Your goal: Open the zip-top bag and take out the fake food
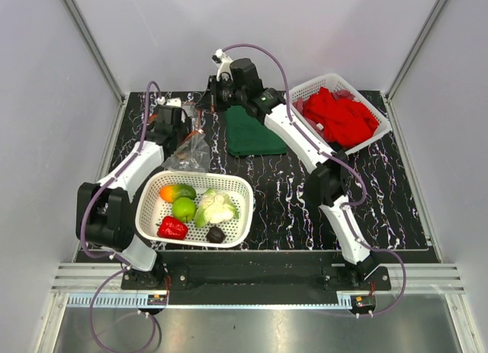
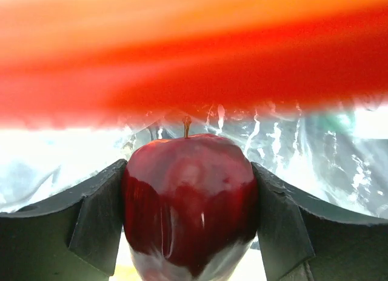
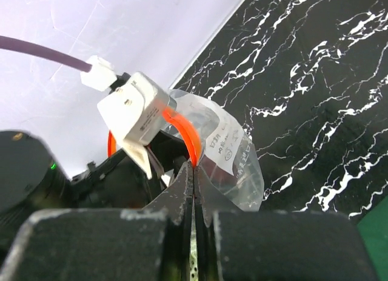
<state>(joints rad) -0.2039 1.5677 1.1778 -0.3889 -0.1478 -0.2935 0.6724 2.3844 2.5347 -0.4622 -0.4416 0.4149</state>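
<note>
Starting on the left, the left fingers (image 2: 97, 226) squeeze both sides of one shiny dark red apple (image 2: 188, 202) with a little brown stalk. The apple sits in the open mouth of the zip-top bag (image 1: 191, 151), at the back left of the tabletop (image 1: 381, 200). The bag's red-orange zip strip (image 2: 194, 56) is a blur just above it.

In front of the bag is a white basket (image 1: 238, 187) holding five pieces of fake food (image 1: 206, 216). They are one orange-green mango (image 1: 177, 192), one green apple (image 1: 183, 209), one white-green cauliflower (image 1: 217, 206), one red pepper (image 1: 172, 228) and one small dark piece (image 1: 216, 234).

The right fingers (image 3: 182, 202) are clenched tight on the bag's edge, right at the zip strip. A white label (image 3: 227, 147) on the bag has dark writing, too small to read.

Next comes one folded green cloth (image 1: 252, 132). Far right is a second white basket (image 1: 305, 88) full of red cloths (image 1: 339, 117).

The tabletop is black with white marble streaks. Plain pale walls stand on three sides.
</note>
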